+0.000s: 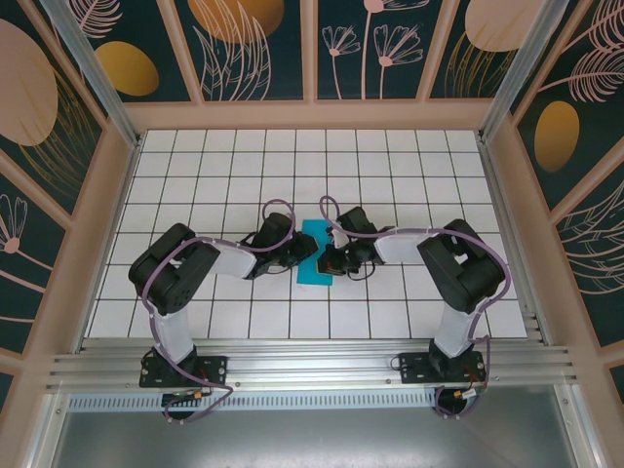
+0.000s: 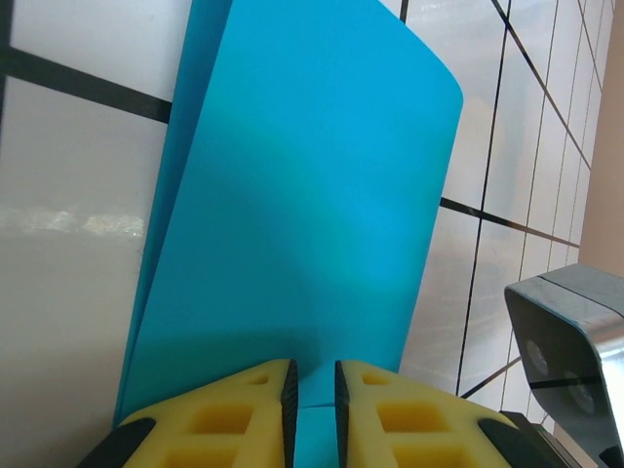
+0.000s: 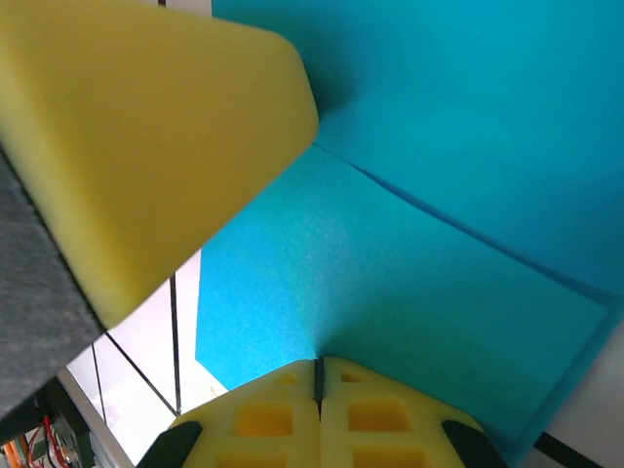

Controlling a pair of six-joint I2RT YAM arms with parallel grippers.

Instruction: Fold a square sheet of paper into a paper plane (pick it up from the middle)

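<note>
Jaws: left gripper [image 2: 314, 370] closing on paper [image 2: 302, 195] edge, right gripper [image 3: 318, 365] closed against it | I judge paper light, limp, slippery, crease-prone | hold near fold, edges only

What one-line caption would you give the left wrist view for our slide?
Left gripper closing on the near edge of the folded teal sheet of paper over the white tiled table.
</note>
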